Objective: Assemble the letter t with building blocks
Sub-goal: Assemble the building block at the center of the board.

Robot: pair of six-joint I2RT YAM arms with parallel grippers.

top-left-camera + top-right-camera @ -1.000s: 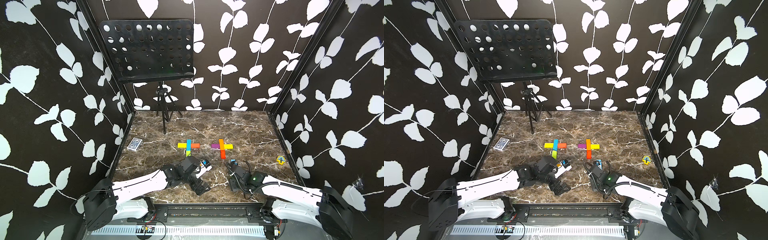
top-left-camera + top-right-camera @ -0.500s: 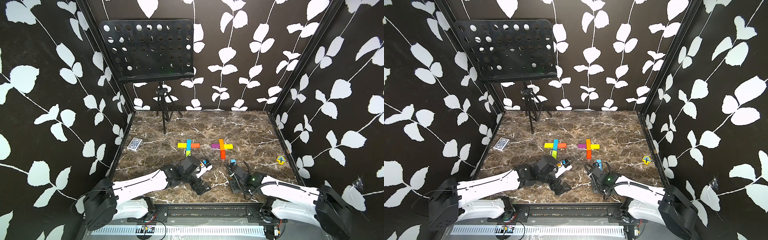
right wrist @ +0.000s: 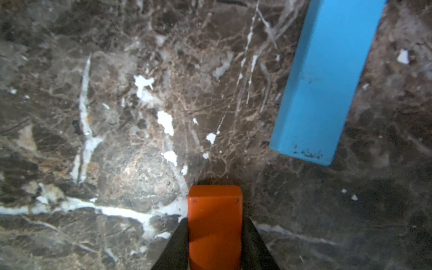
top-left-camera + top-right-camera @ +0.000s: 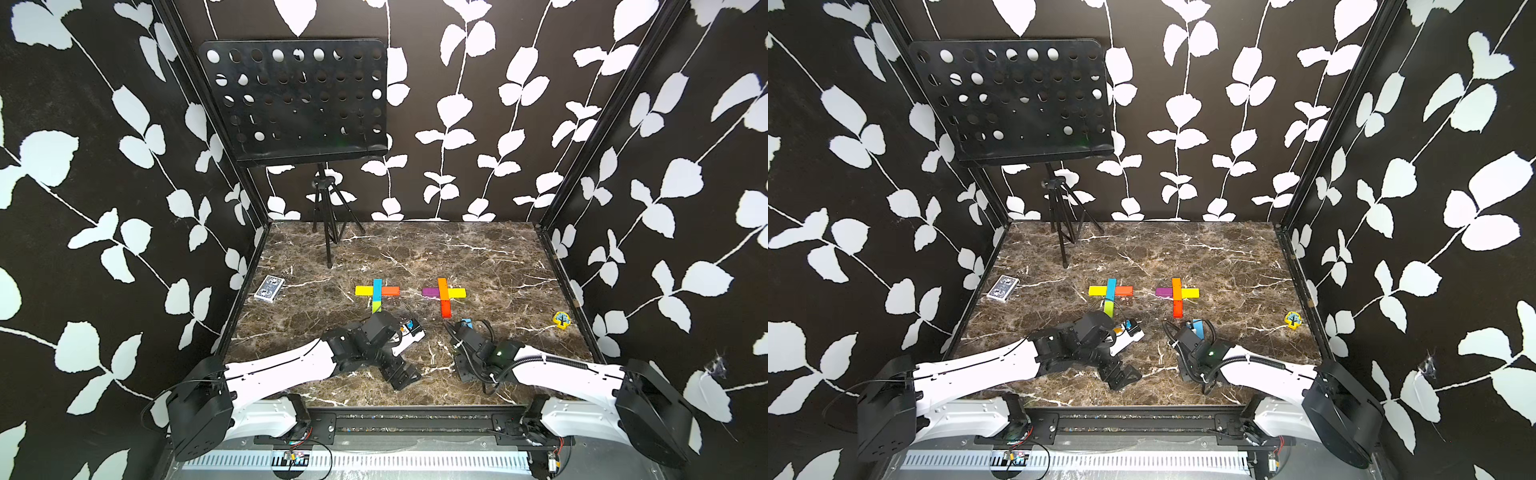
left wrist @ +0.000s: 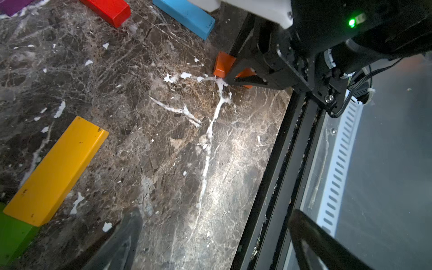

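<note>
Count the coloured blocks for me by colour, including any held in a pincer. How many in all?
Yellow blocks: 3
Orange or red-orange blocks: 4, counting the orange block in the right pincer
Cyan blocks: 2
Purple block: 1
Lime green block: 1
Total: 11

Evenly lit, right wrist view softly blurred

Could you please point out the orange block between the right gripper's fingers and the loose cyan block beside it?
Glossy orange rectangular block [image 3: 215,229], right wrist view, on its top face.
Glossy cyan rectangular block [image 3: 327,58], right wrist view, on its broad face.
</note>
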